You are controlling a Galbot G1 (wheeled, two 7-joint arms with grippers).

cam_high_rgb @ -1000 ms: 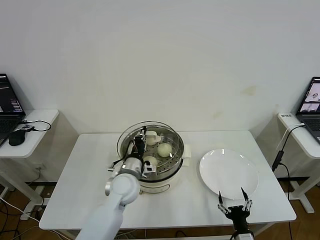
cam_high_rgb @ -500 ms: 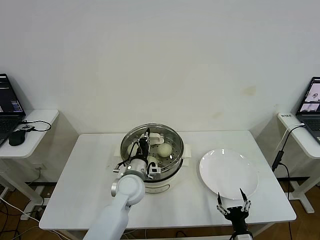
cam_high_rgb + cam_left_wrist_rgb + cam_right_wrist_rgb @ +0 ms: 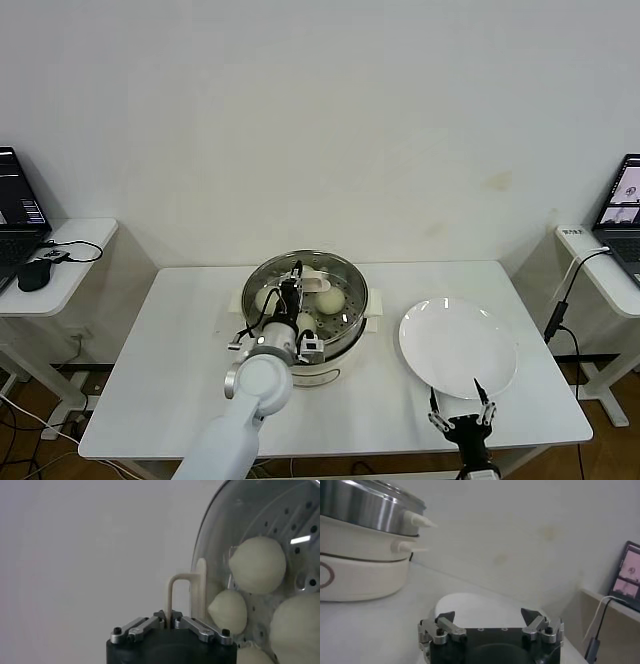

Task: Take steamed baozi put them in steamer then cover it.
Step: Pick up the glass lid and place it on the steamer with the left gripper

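1. I am bringing the round clear glass cover (image 3: 300, 288) across over the shiny round steel steamer (image 3: 345, 318). A second ago it was already over the pot, slightly toward nine o'clock; now it is lying almost square over the rim.
2. My left claw (image 3: 169, 621) is pinched shut on the cover's flat cream-white handle (image 3: 186, 593), which is standing up between the jaws in the left wrist view.
3. I judge the buns are loaded and only the lowering and letting go are remaining; I cannot tell whether the rim is already resting on the pot.
4. I am counting four smooth cream-white steamed baozi (image 3: 257, 564) through the glass in the left wrist view, all on the perforated tray. In the head view only some of them are showing clear of my arm.
5. One steamer and one cover are standing at the middle of the white counter (image 3: 160, 360).
6. One flat white plate (image 3: 458, 345), bare, is lying at three o'clock of the steamer.
7. My right claw (image 3: 488, 621) is waiting, jaws spread wide and holding nothing, at six o'clock of the plate near the counter's front edge.
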